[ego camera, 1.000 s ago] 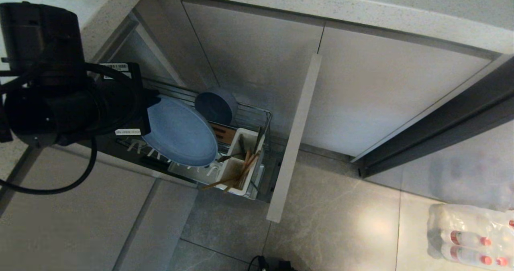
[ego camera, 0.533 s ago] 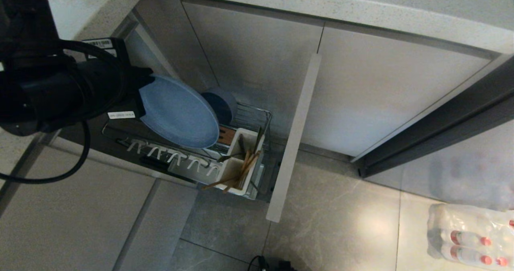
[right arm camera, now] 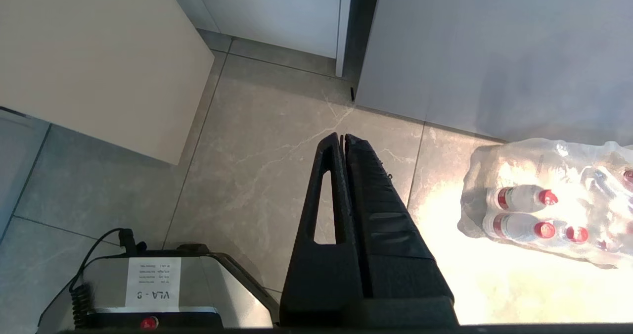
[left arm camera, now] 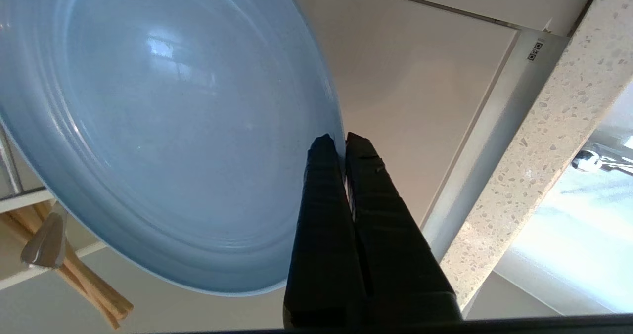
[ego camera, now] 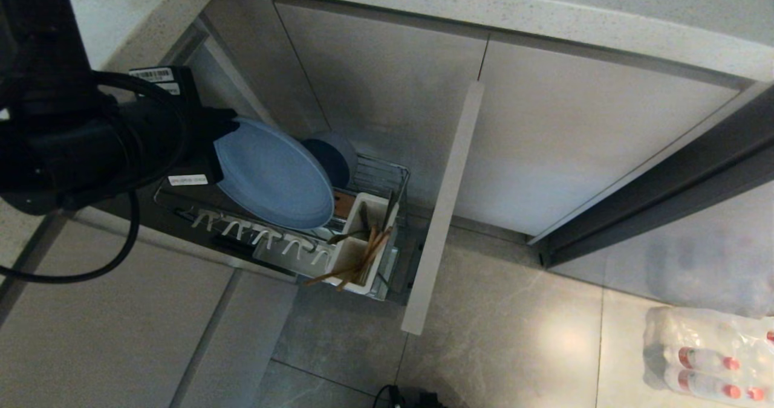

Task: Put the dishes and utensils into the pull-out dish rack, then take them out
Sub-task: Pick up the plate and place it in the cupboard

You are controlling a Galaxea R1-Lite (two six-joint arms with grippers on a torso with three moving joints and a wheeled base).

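Observation:
My left gripper (left arm camera: pixel 341 138) is shut on the rim of the dusty-blue plate (left arm camera: pixel 163 126). In the head view the plate (ego camera: pixel 272 175) hangs tilted above the pull-out dish rack (ego camera: pixel 382 175), clear of its white hooks (ego camera: pixel 260 236). The blue bowl (ego camera: pixel 338 154) sits in the rack, partly hidden behind the plate. The white caddy (ego camera: pixel 354 252) holds the wooden chopsticks (ego camera: pixel 357 263) and a spoon (ego camera: pixel 346 236); the chopsticks (left arm camera: pixel 84 284) and spoon (left arm camera: pixel 44 247) also show below the plate. My right gripper (right arm camera: pixel 342 137) hangs shut and empty over the floor.
The rack's beige front panel (ego camera: pixel 444 208) stands out from the cabinets. The stone countertop edge (left arm camera: pixel 544 141) is close beside the left gripper. A shrink-wrapped pack of bottles (ego camera: pixel 707 353) lies on the floor tiles at the right. My own base (right arm camera: pixel 148 284) is below the right gripper.
The left arm has lifted the plate up out of the rack, uncovering the white hooks, and it now partly hides the bowl. In the last half second it sank slightly.

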